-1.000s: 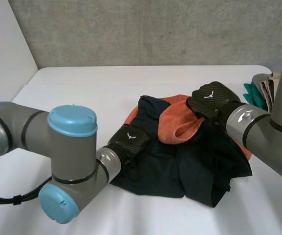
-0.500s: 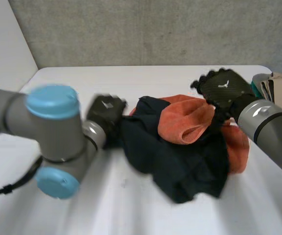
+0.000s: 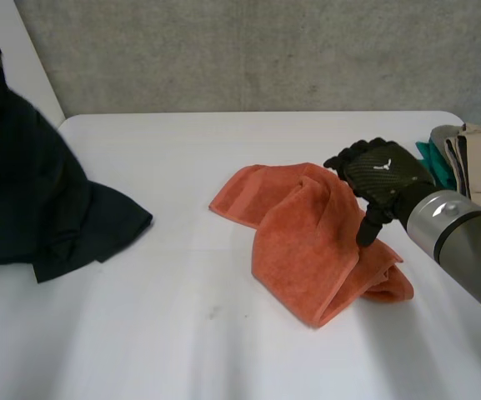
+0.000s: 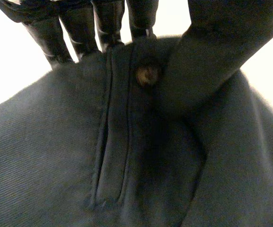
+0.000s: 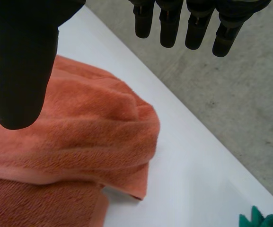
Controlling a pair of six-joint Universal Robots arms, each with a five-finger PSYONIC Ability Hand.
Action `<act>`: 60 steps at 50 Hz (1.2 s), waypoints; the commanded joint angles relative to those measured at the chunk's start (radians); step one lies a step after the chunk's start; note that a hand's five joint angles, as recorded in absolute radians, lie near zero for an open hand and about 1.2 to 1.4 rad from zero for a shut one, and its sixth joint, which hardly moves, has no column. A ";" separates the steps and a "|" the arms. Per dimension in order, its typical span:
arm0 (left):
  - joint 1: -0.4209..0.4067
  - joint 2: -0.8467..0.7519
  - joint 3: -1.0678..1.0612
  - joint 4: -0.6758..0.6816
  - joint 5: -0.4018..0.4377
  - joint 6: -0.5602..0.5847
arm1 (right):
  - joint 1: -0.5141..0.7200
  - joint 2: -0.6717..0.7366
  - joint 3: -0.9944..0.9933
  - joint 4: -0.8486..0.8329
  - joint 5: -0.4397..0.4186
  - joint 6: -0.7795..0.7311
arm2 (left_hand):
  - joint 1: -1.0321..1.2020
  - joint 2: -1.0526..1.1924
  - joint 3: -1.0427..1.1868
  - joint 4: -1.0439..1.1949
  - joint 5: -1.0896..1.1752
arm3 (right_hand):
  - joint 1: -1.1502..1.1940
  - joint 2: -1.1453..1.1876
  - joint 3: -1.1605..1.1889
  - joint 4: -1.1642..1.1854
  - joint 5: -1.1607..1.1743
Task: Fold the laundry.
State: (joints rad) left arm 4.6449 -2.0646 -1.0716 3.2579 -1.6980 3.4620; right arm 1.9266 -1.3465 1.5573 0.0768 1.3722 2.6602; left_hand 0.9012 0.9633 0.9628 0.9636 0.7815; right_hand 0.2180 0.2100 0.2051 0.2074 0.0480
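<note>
A dark garment (image 3: 48,208) hangs at the table's far left, its lower part spread on the table. In the left wrist view my left hand (image 4: 221,61) pinches this dark garment (image 4: 127,165) between thumb and fingers, close to a small button (image 4: 147,74). A crumpled orange towel (image 3: 307,233) lies right of the middle. My right hand (image 3: 382,171) hovers over the towel's right side, open. In the right wrist view its thumb (image 5: 18,61) and straight fingers hang above the orange towel (image 5: 79,142) with nothing between them.
A stack of folded cloths (image 3: 473,150), beige with teal beneath, sits at the table's right edge; the teal cloth (image 5: 254,220) lies beyond the towel. The white table (image 3: 223,333) runs back to a grey concrete wall.
My left hand closed on the dark garment and dragged it off the towel to the far left. My right hand let go of the orange towel and opened; the towel now lies uncovered.
</note>
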 commanded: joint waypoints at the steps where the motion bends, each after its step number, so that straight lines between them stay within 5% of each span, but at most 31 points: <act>1: -0.061 -0.039 -0.086 -0.044 0.106 -0.035 | 0.005 0.007 0.017 -0.005 0.004 -0.017 | -0.727 -0.789 -0.788 -0.789 -0.781 | -0.043 -0.035 -0.031 -0.033 -0.048; 8: -0.158 0.084 -0.226 -0.055 0.142 -0.018 | -0.031 -0.008 0.007 0.009 -0.004 -0.020 | -0.727 -0.789 -0.788 -0.789 -0.781 | -0.043 -0.035 -0.031 -0.033 -0.048; 15: -0.362 0.211 -0.396 -0.066 0.184 -0.027 | -0.121 -0.022 0.000 0.104 -0.031 -0.175 | -0.727 -0.789 -0.788 -0.789 -0.781 | -0.043 -0.035 -0.031 -0.033 -0.048; 21: -0.593 0.184 -0.432 -0.053 0.211 -0.037 | -0.210 0.007 -0.014 0.224 -0.057 -0.357 | -0.727 -0.789 -0.788 -0.789 -0.781 | -0.017 -0.009 -0.004 -0.007 -0.022; 25: -0.681 0.095 -0.372 -0.020 0.218 -0.006 | -0.228 0.029 -0.007 0.258 -0.084 -0.323 | -0.727 -0.789 -0.788 -0.789 -0.781 | 0.033 0.041 0.046 0.043 0.028; 33: -0.713 -0.143 -0.085 -0.043 0.280 0.132 | -0.204 0.076 0.062 0.180 -0.088 -0.100 | -0.727 -0.789 -0.788 -0.789 -0.781 | 0.106 0.114 0.119 0.117 0.102; 43: -0.678 -0.498 0.353 -0.158 0.423 0.276 | -0.109 0.107 0.164 -0.043 -0.022 -0.013 | -0.727 -0.789 -0.788 -0.789 -0.781 | 0.133 0.141 0.145 0.143 0.128; 53: -0.637 -0.704 0.564 -0.179 0.443 0.358 | -0.058 0.130 0.210 -0.147 0.024 0.052 | -0.709 -0.771 -0.770 -0.771 -0.764 | 0.335 0.343 0.348 0.345 0.330; 54: -0.635 -0.710 0.573 -0.179 0.442 0.356 | -0.055 0.130 0.211 -0.153 0.025 0.052 | -0.636 -0.698 -0.697 -0.698 -0.690 | 0.385 0.393 0.398 0.395 0.380; 58: -0.634 -0.712 0.585 -0.165 0.416 0.353 | -0.051 0.135 0.217 -0.192 0.025 0.046 | 0.370 0.308 0.308 0.307 0.315 | 1.035 1.043 1.048 1.046 1.031; 60: -0.632 -0.675 0.564 -0.132 0.361 0.348 | -0.054 0.135 0.211 -0.215 0.025 0.038 | 0.495 0.433 0.433 0.433 0.440 | 1.178 1.186 1.191 1.189 1.174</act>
State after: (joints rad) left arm 4.0100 -2.7767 -0.4923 3.0823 -1.2642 3.8197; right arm 1.8741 -1.2143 1.7713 -0.0928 1.3995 2.7111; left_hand 0.9756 0.8996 0.8944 0.9016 0.7175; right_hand 0.9620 1.0011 0.9907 0.9918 0.8125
